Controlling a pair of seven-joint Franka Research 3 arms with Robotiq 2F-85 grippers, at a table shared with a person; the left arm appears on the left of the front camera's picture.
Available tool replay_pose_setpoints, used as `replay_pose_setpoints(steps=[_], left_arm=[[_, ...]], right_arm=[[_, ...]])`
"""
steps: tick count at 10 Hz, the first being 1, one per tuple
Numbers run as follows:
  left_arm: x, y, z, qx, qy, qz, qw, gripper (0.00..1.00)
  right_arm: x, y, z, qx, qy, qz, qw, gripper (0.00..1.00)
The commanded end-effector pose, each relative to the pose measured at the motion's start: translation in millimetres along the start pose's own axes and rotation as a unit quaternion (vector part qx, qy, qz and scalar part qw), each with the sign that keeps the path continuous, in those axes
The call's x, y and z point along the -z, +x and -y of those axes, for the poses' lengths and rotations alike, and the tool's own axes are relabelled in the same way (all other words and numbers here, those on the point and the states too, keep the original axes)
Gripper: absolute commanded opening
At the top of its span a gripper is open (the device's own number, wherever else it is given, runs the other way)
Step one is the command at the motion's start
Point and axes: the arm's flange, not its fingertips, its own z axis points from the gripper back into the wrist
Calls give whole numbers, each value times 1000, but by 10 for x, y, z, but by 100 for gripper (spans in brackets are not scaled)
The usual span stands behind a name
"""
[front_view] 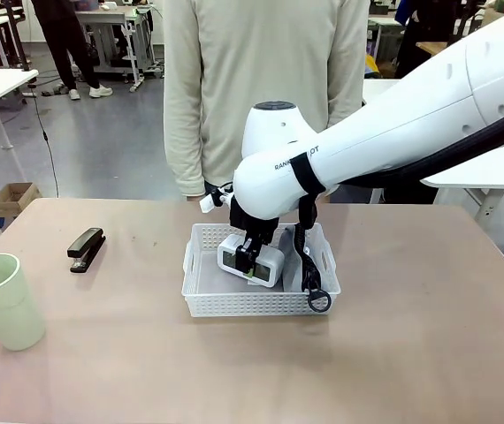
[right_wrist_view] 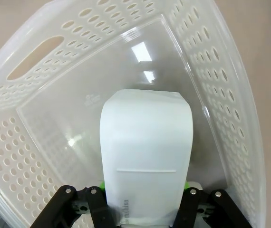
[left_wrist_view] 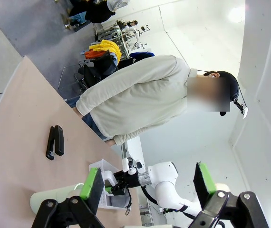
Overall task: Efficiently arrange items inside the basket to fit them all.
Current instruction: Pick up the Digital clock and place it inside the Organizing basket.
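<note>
Right fingers (front_view: 247, 249) clamped on clock (front_view: 270, 263), low inside basket (front_view: 234, 305), long axis along basket length; left fingers (left_wrist_view: 91, 189) wide, empty.

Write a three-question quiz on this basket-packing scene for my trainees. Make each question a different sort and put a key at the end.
1. True or false: the stapler and the cup are both outside the basket.
2. The right gripper is shut on: A the cup, B the clock, C the stapler.
3. Fill in: the left gripper has its fingers ___.

Key: 1 true; 2 B; 3 open.
</note>
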Motion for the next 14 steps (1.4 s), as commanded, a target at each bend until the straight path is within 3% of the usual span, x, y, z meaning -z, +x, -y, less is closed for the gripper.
replay_pose_setpoints(steps=[1,4,5,6,12,14], left_arm=[[10,2,7,12,-10,4,1000,100],[10,2,7,12,-10,4,1000,100],[10,2,7,12,-10,4,1000,100],[10,2,7,12,-10,4,1000,100],[10,2,7,12,-10,4,1000,100],[10,2,7,12,-10,4,1000,100]], right_arm=[[-2,-23,9,4,13,21,1000,52],[-5,11,9,-8,18,19,1000,52],[0,18,13,-8,20,15,1000,94],[7,18,16,-13,20,14,1000,100],[-37,-34,-5,-27,22,28,999,100],[-238,-153,36,-31,16,43,998,100]])
